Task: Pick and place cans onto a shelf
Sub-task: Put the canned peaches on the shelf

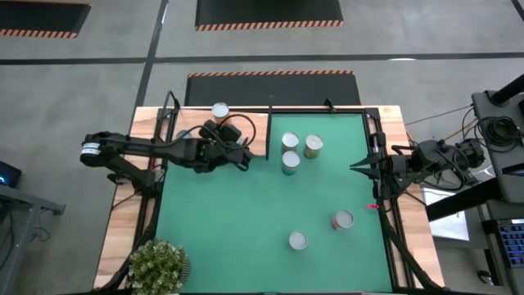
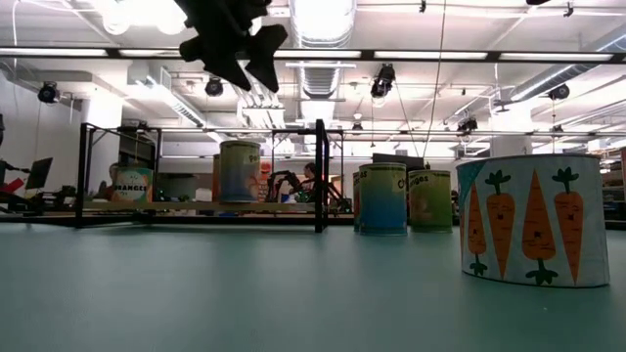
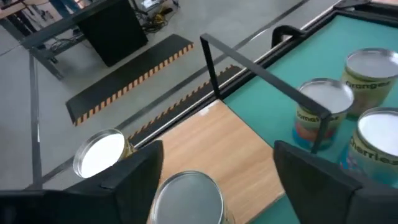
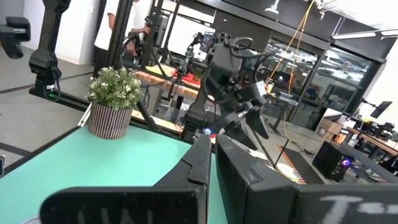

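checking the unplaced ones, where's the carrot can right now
In the high view the carrot can stands on the green mat near its front edge, beside another can on its right.

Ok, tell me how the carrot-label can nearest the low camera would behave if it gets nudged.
The carrot-label can stands upright and looks squat, so it would probably slide on the green mat rather than tip. Its rigid-looking round wall suggests that once knocked over, it would likely roll.
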Motion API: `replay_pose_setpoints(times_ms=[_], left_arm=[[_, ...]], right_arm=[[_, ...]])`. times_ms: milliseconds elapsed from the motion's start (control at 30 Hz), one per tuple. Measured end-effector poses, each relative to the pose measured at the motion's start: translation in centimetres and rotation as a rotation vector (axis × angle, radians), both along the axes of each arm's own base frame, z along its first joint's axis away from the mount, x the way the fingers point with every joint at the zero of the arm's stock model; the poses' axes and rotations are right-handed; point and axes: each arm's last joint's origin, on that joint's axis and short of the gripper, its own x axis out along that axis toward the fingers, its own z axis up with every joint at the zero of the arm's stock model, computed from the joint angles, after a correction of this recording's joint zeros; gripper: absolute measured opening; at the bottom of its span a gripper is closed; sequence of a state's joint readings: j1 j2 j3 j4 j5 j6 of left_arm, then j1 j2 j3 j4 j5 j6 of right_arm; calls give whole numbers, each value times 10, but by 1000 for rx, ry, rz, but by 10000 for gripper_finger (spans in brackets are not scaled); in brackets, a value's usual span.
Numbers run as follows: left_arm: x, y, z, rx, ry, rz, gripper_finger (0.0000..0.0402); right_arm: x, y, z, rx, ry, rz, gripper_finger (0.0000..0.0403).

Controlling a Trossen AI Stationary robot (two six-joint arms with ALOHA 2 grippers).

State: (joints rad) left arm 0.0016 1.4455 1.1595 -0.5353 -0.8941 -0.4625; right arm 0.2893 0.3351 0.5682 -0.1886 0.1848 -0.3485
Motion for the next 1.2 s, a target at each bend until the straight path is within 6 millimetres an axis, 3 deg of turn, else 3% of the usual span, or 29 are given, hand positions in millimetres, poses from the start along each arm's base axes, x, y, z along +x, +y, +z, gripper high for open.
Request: replay_pose_setpoints(times_ms=[167,400,467,700,967,1200], left_arm=[[-2,3,-12,-55,35,-1,195],[-6,7,-24,-119,46,18,39],[-7,8,-27,-121,49,21,11],[-8,11,-34,-196,12,32,3],[-10,31,-37,-317,-20,54,0],[-13,32,-39,-331,14,49,0]], right_arm=[[0,0,0,0,0,0,13],[0,0,0,0,-1,0,13],[0,0,0,0,-1,0,13],[0,0,0,0,-1,0,13],[0,0,0,0,0,0,13],[0,0,0,0,0,0,13]])
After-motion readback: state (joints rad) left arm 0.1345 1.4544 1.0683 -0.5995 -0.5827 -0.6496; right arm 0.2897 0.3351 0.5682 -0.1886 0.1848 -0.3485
